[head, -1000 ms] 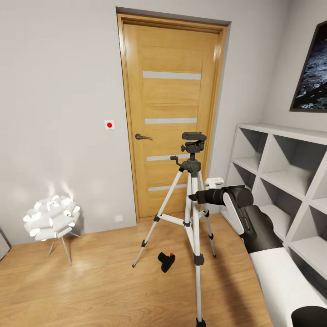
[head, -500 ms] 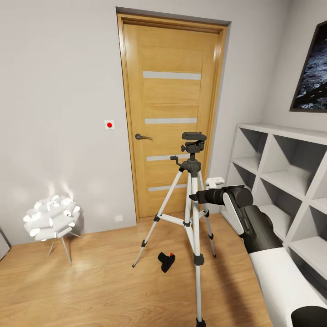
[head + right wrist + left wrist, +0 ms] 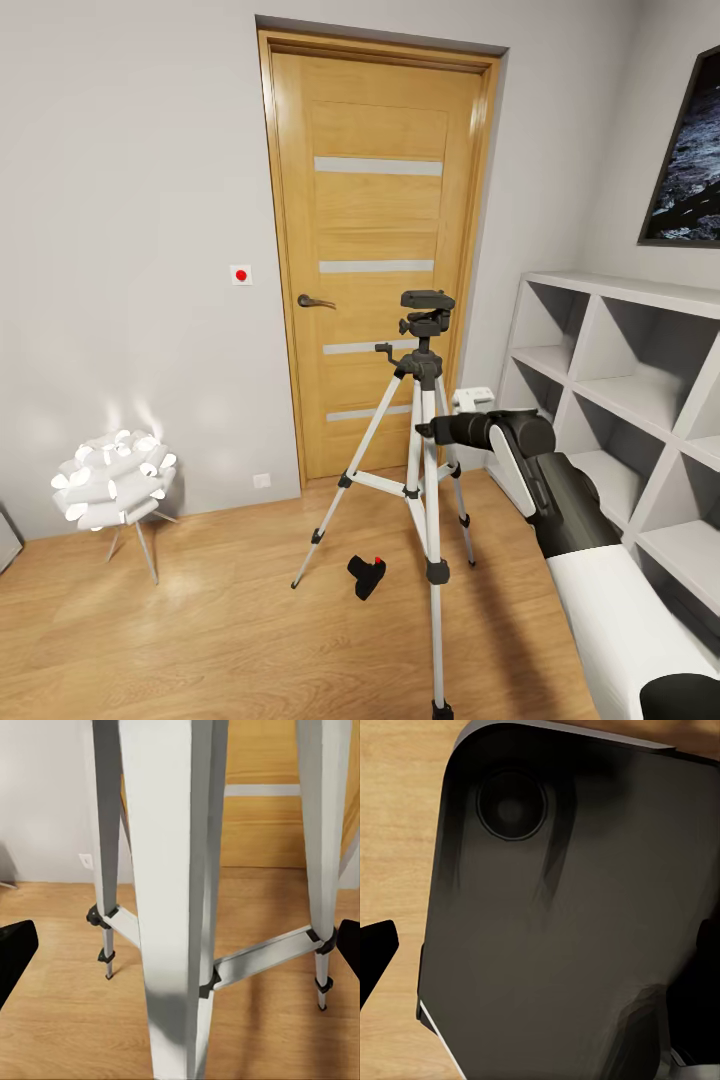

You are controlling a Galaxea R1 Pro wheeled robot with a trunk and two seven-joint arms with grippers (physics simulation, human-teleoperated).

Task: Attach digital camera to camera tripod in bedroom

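Observation:
The camera tripod (image 3: 425, 400) stands on the wood floor in front of the door, its black head (image 3: 427, 301) bare. The digital camera (image 3: 367, 576), small and black with a red dot, lies on the floor between the tripod's legs. My right gripper (image 3: 423, 432) reaches from the right and stops just short of the front silver leg. In the right wrist view that leg (image 3: 169, 900) looms close, and the right gripper (image 3: 180, 952) is open with its fingertips (image 3: 15, 952) at the picture's edges. The left gripper (image 3: 540, 960) is open over my own dark body panel (image 3: 562, 915).
A closed wooden door (image 3: 380, 200) is behind the tripod. A white flower-shaped lamp (image 3: 112, 480) stands at the left wall. A white shelf unit (image 3: 620, 400) lines the right side under a framed picture (image 3: 690, 160). A small white box (image 3: 472, 400) sits by the shelf.
My right arm has crept slightly left toward the tripod's front leg. The tripod and the camera have not moved.

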